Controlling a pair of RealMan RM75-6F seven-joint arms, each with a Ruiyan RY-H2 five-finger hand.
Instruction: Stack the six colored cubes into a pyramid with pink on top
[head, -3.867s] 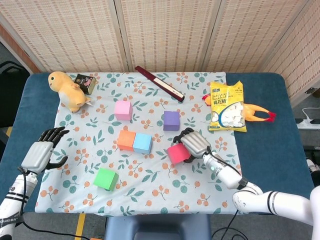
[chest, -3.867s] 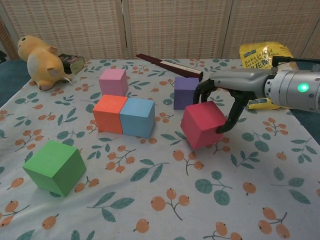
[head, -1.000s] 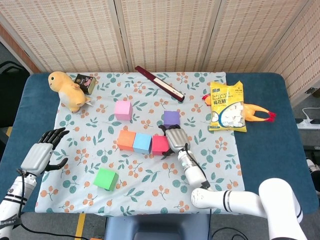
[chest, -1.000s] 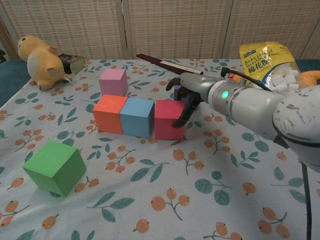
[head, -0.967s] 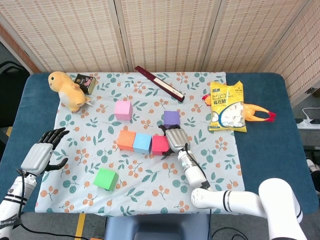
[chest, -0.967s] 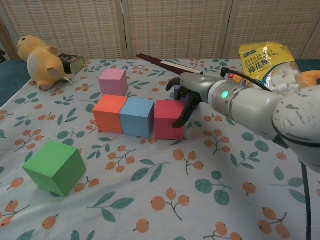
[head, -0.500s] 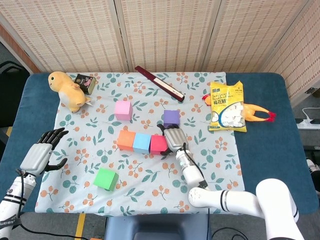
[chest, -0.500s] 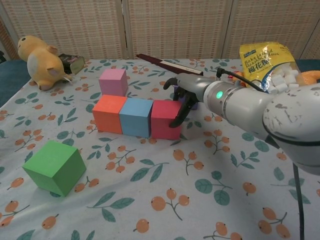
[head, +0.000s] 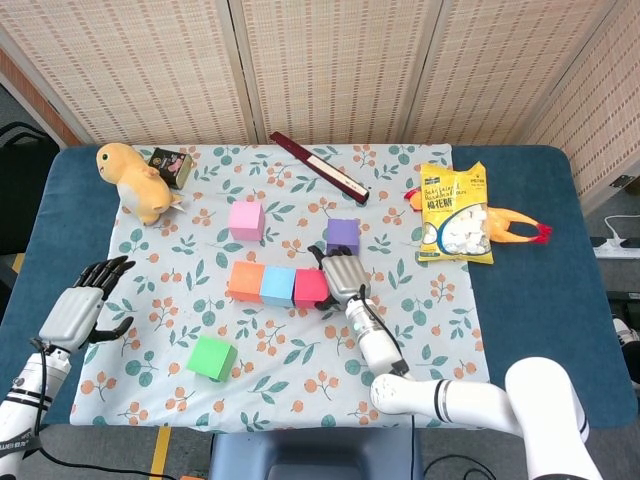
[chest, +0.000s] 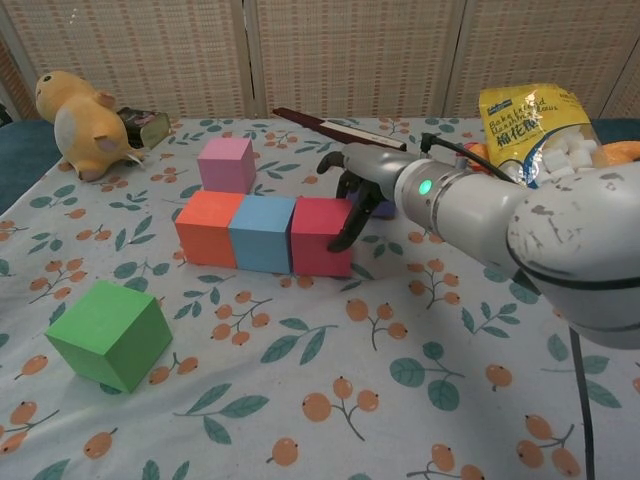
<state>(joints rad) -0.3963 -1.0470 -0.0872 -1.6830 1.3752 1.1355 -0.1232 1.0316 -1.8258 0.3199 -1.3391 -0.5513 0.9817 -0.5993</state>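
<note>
The head view takes in the whole surface (head: 520, 300) with its floral cloth (head: 420, 330), and it alone shows the left hand (head: 78, 305), which hangs off the cloth's left edge, fingers apart and holding nothing. The chest view leaves that hand out but looks level along the row, where the right hand (chest: 352, 200) presses its curled dark fingers (chest: 345, 232) against the right face of the red cube (chest: 321, 236); from above the same hand covers that side, and whether it truly grips the cube or only touches it is hard to say. There are six cubes, one of each colour. Three sit touching in a row near the cloth's middle: the orange cube (head: 245, 281) on the left, the blue cube (head: 277, 287) in the middle and the red one on the right. The pink cube (head: 245, 220) stands alone behind the row, toward the left. The purple cube (head: 343, 236) shows plainly from above just behind the right hand, while the chest view hides nearly all of it behind that hand. The green cube (head: 212, 357) lies by itself near the front left, well apart from the row. No cube rests on another. Also on the surface are one yellow plush toy (head: 138, 180) with one small dark box (head: 171, 165) just beside it, one long dark stick (head: 320, 167) at the back, one yellow snack bag (head: 453, 214), and one rubber chicken (head: 515, 228) partly under the bag.
</note>
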